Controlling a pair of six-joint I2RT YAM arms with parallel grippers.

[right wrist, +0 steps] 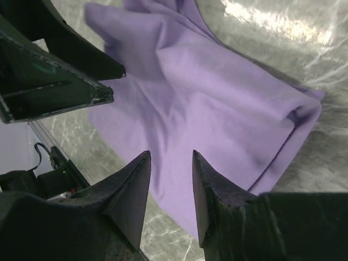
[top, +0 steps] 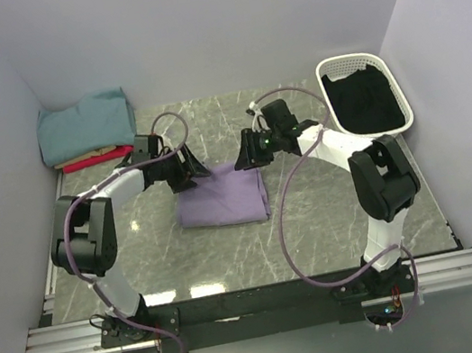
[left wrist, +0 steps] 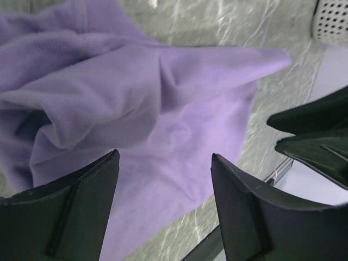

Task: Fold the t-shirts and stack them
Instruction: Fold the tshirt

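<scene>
Just below the left claw and right claw, both spread empty, lies the lavender t-shirt.

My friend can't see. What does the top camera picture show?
The left gripper and right gripper hover open over a folded purple t-shirt on a marble table. A stack of teal, tan and red shirts sits far left; a white basket far right.

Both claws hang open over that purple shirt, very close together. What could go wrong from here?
The left gripper and right gripper sit close, each visible in the other's wrist view, so they might bump. The lavender shirt lies rumpled in loose layers; a pinch may catch only the top one and drag the fold open.
</scene>
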